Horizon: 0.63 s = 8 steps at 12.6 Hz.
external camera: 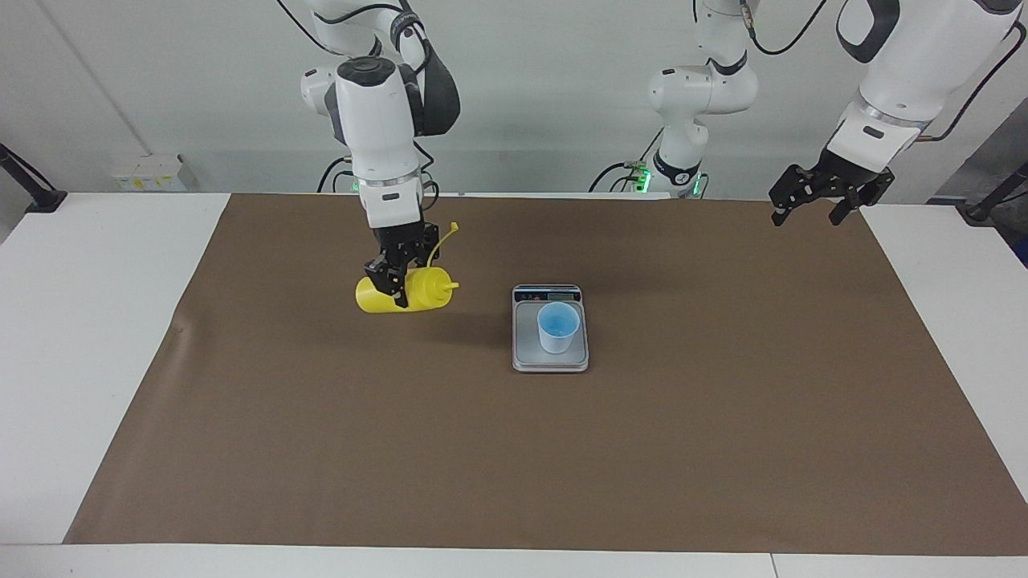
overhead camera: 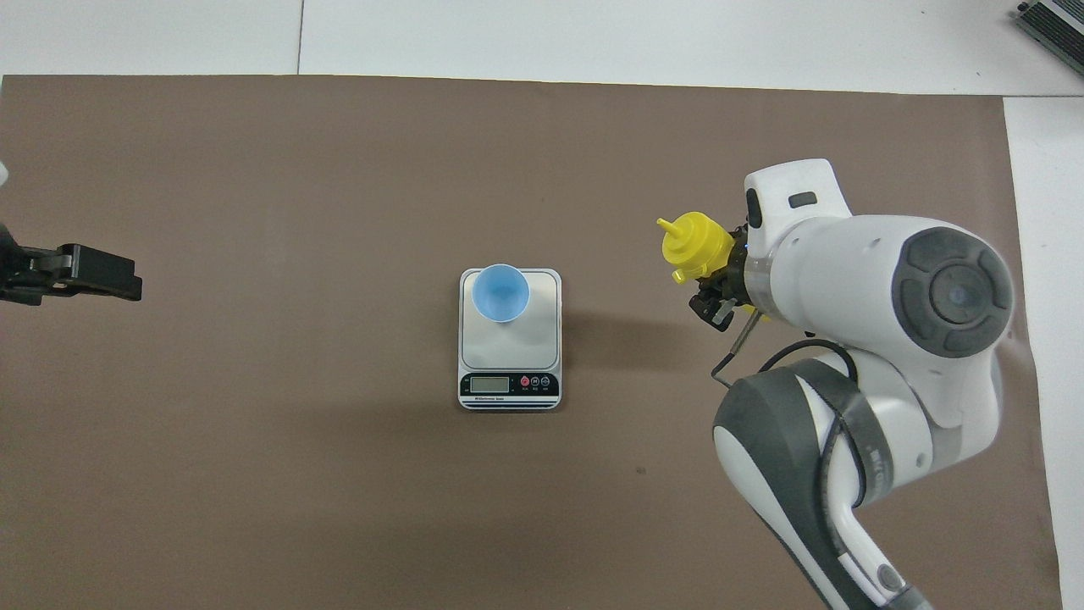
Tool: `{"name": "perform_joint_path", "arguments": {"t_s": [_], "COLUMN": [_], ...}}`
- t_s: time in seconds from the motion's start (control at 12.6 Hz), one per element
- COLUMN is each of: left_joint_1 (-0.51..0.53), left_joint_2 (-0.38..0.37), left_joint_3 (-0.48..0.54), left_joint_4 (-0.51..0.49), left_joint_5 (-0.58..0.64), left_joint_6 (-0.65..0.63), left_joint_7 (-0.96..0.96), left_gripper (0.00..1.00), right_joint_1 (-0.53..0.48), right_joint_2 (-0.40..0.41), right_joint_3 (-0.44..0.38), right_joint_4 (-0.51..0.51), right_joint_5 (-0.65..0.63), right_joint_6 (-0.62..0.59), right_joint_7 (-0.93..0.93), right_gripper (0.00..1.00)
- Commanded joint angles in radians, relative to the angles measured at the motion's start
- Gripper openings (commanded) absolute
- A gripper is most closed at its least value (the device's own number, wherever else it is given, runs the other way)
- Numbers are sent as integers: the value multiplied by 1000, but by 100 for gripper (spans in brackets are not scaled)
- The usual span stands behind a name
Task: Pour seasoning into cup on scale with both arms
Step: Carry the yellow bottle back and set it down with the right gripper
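Right hand (external camera: 399, 281) lowered, gripping; left hand (external camera: 827, 193) raised, seemingly open.

White table (external camera: 104, 337) under a brown mat (external camera: 514, 466), plain white wall (external camera: 546, 88) at its robot end

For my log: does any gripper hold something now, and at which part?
The right gripper holds the yellow plastic squeeze bottle around its body, tilted sideways. The left gripper holds nothing.

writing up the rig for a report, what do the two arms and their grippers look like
Both arms are glossy white jointed segments with dark grey joint caps and black cables looped alongside. Each ends in a black two-finger gripper, right gripper and left gripper. Green lights glow on a third arm in the background.
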Motion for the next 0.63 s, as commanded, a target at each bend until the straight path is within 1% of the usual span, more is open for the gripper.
{"name": "perform_joint_path", "arguments": {"t_s": [0.0,0.24,0.32,0.55], "left_joint_1": [19,19,19,19], "left_joint_2": [-28,-28,-28,-28], "left_joint_3": [-10,-10,-10,-10], "left_joint_4": [-31,-31,-31,-31], "left_joint_5": [-2,-2,-2,-2], "left_joint_6": [8,8,8,8], "left_joint_7": [-8,-8,-8,-8], "left_gripper": [100,100,100,100], "right_joint_1": [-81,-160,-186,-268], "right_joint_2": [-34,-64,-71,-92], "right_joint_3": [11,11,9,11], "right_joint_4": [-47,-142,-157,-215], "right_joint_5": [176,412,466,571], "right_joint_6": [32,113,114,113], "right_joint_7": [-109,-284,-353,-542], "right_gripper": [0,0,0,0]}}
